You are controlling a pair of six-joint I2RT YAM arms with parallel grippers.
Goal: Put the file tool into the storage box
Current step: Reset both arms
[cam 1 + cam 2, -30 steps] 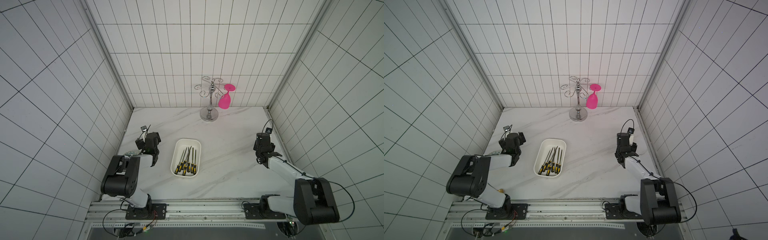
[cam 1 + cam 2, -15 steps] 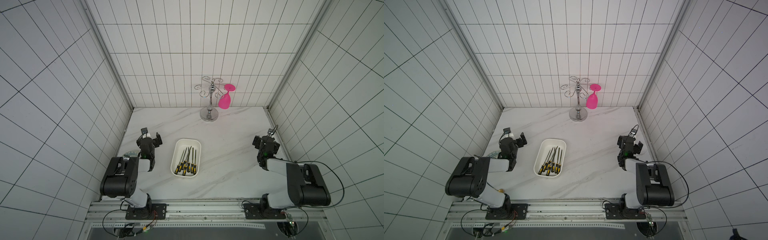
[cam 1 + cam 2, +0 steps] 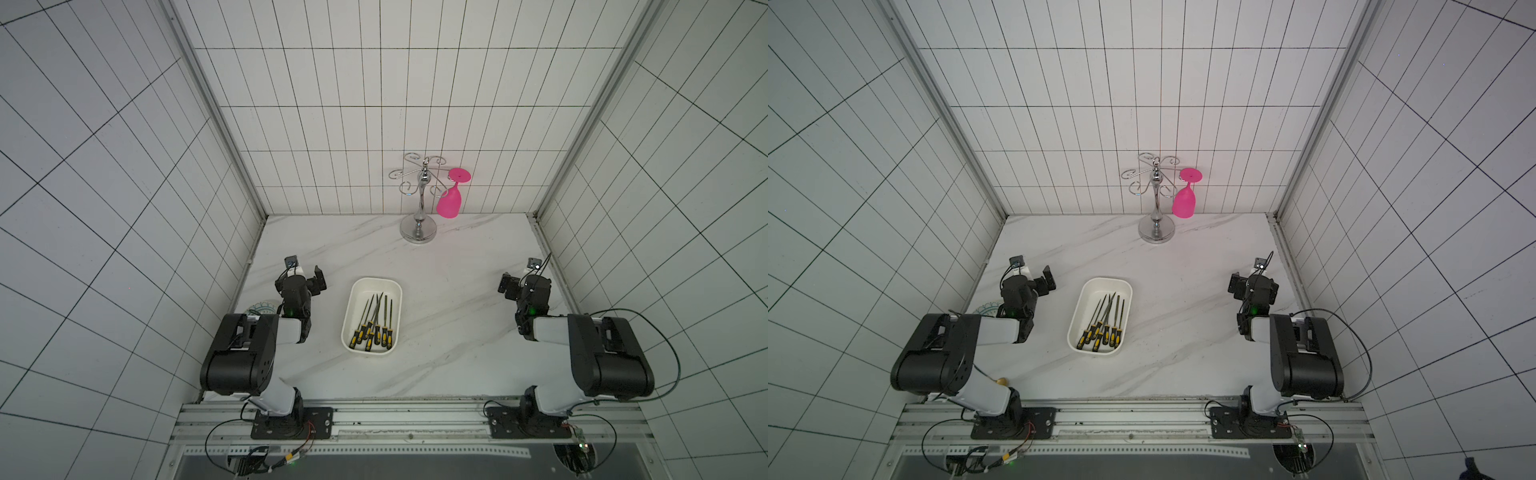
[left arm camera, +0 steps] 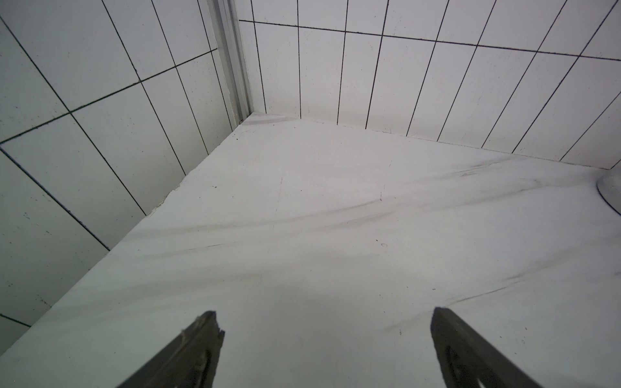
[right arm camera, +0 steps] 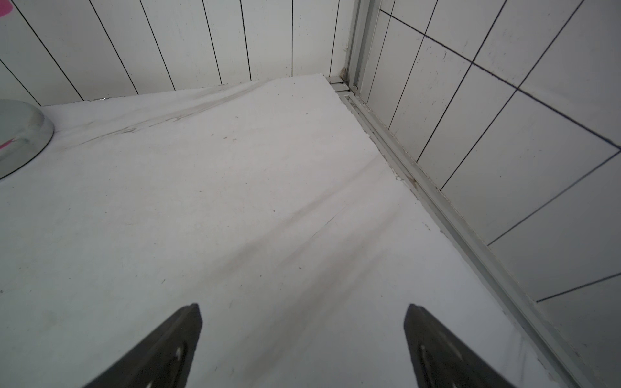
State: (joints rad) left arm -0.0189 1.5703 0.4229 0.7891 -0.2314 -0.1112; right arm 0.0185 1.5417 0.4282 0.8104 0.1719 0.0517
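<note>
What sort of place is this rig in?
Likely a lab mock-up of a tiled kitchen corner, not a real room: white tiled walls on three sides, a marble-look white tabletop, and a silver aluminium rail carrying black-and-white robot arms.

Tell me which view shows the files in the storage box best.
A top view: the files lie inside the storage box, seen whole from above; both top views show this equally. Neither wrist view shows them.

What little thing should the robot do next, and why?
Probably just stop and rest: the files all lie inside the storage box, I see none outside it, and the left pincer and right pincer are both open, empty and well apart from the box.
</note>
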